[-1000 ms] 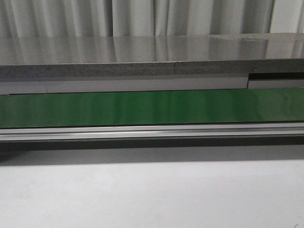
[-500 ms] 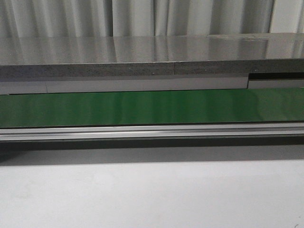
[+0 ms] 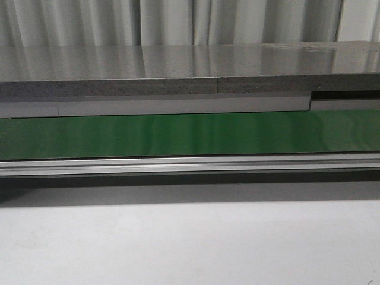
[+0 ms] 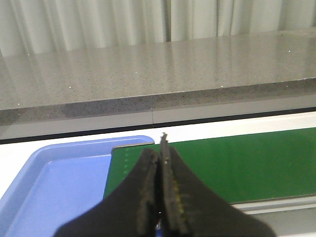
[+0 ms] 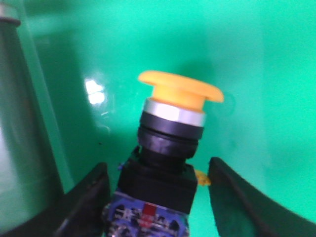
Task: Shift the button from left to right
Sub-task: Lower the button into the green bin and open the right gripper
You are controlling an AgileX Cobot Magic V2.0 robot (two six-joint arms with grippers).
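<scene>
The front view looks level and forward across the pale table (image 3: 190,243) at the green belt (image 3: 190,135), which runs from side to side, with a grey stone ledge (image 3: 178,71) and curtains (image 3: 178,24) behind. The left wrist view sits just behind the left tool (image 4: 161,163), facing the same ledge and curtains from nearer, over the belt's end and a blue tray (image 4: 54,182); these 2 views share belt, ledge and curtains. The right wrist view looks down from very close onto a green surface, the button (image 5: 170,148) filling the middle between the right tool (image 5: 158,192) fingers.
</scene>
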